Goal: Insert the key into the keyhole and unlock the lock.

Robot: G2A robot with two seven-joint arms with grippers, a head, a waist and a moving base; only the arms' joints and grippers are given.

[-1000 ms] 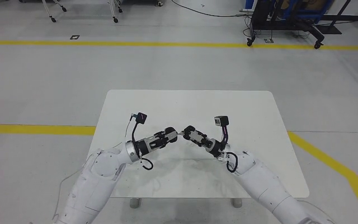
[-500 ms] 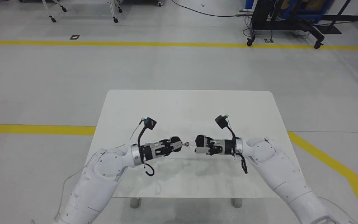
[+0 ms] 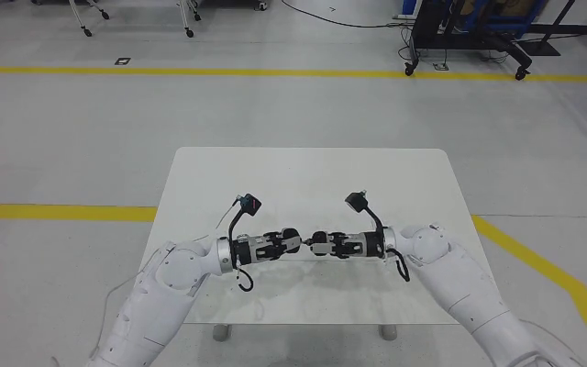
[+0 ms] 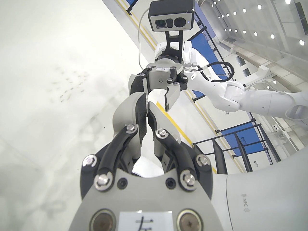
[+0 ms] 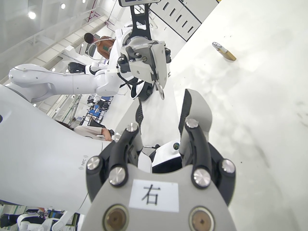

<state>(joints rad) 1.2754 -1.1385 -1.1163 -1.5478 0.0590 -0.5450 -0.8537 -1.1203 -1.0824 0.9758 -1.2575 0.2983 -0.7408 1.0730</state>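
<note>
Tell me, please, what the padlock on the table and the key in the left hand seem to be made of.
The padlock: the body is probably brass, with a golden-yellow satin look; the shackle is a bright silvery metal, likely steel. The key, pinched in the left hand: silvery-grey metal with a dull shine, perhaps steel or plated brass; it is too small to tell.

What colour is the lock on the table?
The lock has a gold body and silver loop; right wrist view shows it best.

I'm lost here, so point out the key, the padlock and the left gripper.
key (image 5: 161, 93): right wrist view, on its silver head.
padlock (image 5: 228, 54): right wrist view, on its brass body.
left gripper (image 5: 157, 82): right wrist view, midway between its fingertips.
</note>
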